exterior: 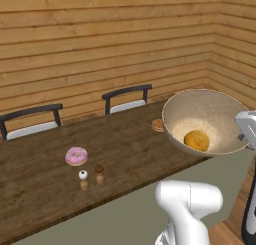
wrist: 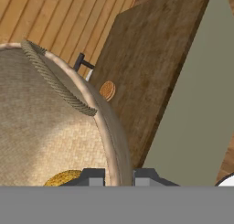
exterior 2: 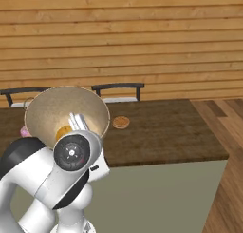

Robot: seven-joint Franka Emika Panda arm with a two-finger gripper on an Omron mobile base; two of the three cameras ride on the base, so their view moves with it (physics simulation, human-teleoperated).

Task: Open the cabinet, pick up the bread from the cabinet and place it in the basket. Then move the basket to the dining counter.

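Observation:
The beige basket (exterior: 210, 111) hangs tilted in the air over the right end of the dining counter (exterior: 125, 139), its pale inside facing the base cameras. The golden bread (exterior: 196, 140) lies inside it against the lower wall. My gripper (exterior: 245, 131) is shut on the basket's rim at the right edge of the left base view. In the hand view the rim (wrist: 114, 136) runs between the two fingertips (wrist: 93, 176), and the bread (wrist: 64, 177) peeks up at the bottom. From the right base the basket (exterior 2: 61, 108) sits just above my gripper (exterior 2: 78, 122). The cabinet is out of view.
On the counter lie a pink-frosted donut (exterior: 76, 156), two small shakers (exterior: 91, 177) and a flat brown cookie (exterior: 157, 125) near the basket. Two dark chairs (exterior: 127, 99) stand behind it against the plank wall. Wood floor lies to the right (exterior 2: 228, 156).

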